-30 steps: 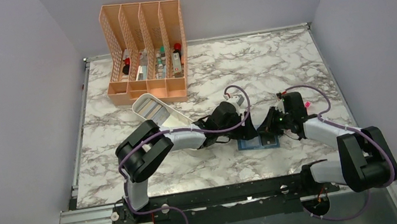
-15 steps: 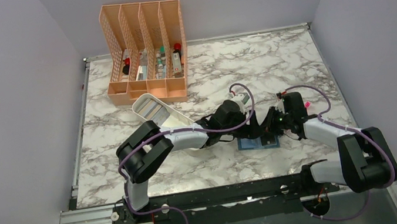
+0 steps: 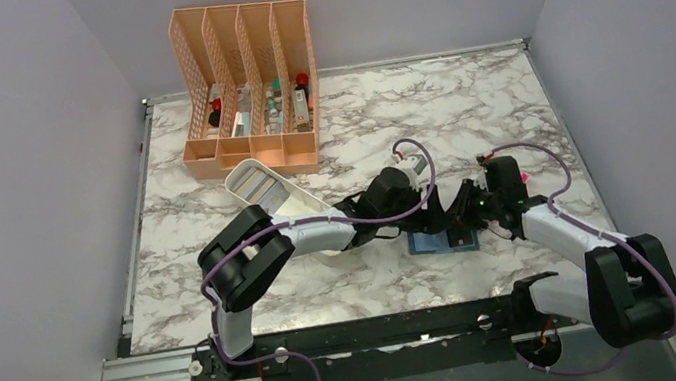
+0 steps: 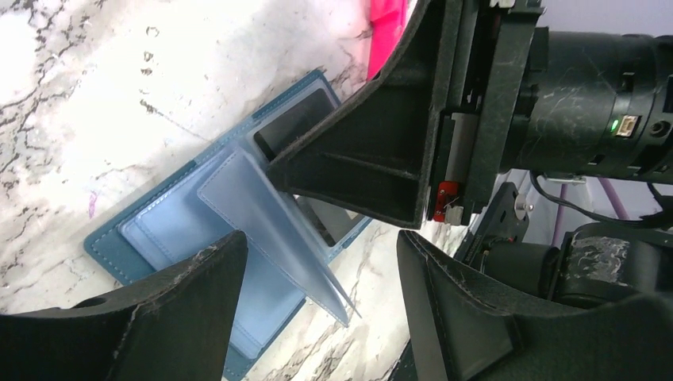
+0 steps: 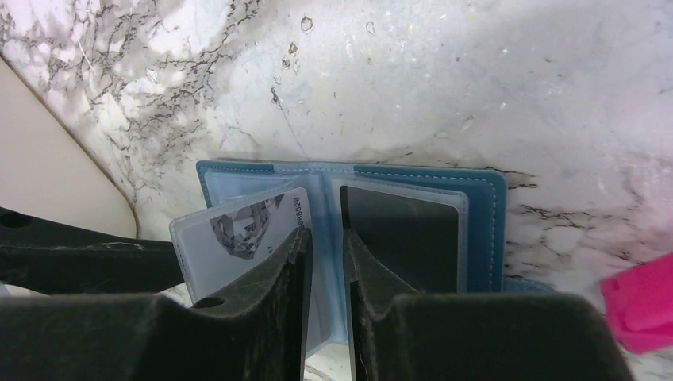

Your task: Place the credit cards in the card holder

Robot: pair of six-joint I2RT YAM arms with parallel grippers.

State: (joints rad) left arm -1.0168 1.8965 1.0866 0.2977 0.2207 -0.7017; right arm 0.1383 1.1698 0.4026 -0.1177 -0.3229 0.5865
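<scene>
Teal card holder open; right claw crowds it, grip unclear; left claw released; peach organizer far.

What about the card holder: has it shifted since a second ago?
No. The card holder lies where it did well back from the black front rail.

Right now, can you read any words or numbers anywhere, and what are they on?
Credit card: small digits along one edge, perhaps "888828", too blurred to be sure.
Bottles in the peach organizer: labels too small to read.
Card holder: no writing shows.
</scene>
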